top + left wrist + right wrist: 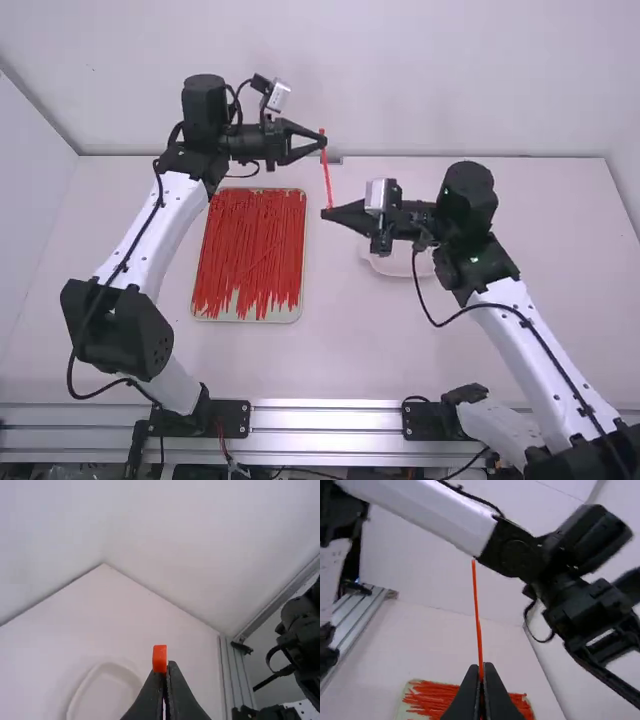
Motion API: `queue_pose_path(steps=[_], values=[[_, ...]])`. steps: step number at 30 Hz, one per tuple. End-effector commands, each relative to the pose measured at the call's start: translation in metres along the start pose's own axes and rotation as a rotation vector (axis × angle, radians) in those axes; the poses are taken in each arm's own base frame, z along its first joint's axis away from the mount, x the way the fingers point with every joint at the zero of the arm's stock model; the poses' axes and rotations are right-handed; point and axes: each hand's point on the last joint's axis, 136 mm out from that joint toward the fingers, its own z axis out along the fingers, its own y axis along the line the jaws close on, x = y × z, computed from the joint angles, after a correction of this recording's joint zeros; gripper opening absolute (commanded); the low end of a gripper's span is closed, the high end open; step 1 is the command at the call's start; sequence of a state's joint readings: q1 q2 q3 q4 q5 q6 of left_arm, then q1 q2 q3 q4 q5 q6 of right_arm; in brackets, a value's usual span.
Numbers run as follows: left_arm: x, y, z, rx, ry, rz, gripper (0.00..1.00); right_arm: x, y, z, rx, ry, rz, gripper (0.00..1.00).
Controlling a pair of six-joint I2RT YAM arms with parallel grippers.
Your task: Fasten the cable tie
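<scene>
Left tool (322, 143) and right tool (327, 211) tight on one cable tie (326, 178) above white table (560, 200), white walls (420, 70).

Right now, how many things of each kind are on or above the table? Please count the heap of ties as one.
Grippers: 2, the left gripper and the right gripper
Held cable tie: 1
Loose heap of red ties: 1
Flat tray: 1
Small white dish: 1
Total: 6
</scene>
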State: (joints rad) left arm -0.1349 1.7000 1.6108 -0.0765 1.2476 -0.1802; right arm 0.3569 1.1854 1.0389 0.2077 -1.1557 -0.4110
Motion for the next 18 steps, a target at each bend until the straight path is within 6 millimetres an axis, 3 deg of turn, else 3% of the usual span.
queue_pose_path(steps=[1, 5, 7, 10, 12, 14, 18], values=[[0.003, -0.013, -0.001, 0.079, 0.01, 0.081, 0.02, -0.008, 0.018, 0.002, -0.099, -0.052, -0.052, 0.0], [0.005, -0.013, 0.001, 0.082, 0.011, 0.134, 0.02, -0.007, 0.001, 0.003, -0.055, -0.056, 0.012, 0.0], [0.005, -0.012, 0.001, 0.078, 0.01, 0.147, 0.02, -0.003, -0.025, 0.0, 0.06, -0.043, 0.073, 0.0], [0.005, -0.011, 0.001, 0.072, 0.009, 0.151, 0.02, -0.009, -0.047, -0.007, 0.148, -0.073, 0.101, 0.0], [0.004, -0.01, 0.0, 0.067, 0.006, 0.159, 0.02, -0.021, -0.069, -0.017, 0.223, -0.147, 0.251, 0.0], [0.004, -0.009, -0.001, 0.067, 0.004, 0.178, 0.02, -0.023, -0.078, -0.022, 0.243, -0.18, 0.341, 0.0], [0.006, -0.008, -0.001, 0.065, 0.003, 0.267, 0.02, -0.001, -0.099, -0.033, 0.284, -0.202, 0.589, 0.0]])
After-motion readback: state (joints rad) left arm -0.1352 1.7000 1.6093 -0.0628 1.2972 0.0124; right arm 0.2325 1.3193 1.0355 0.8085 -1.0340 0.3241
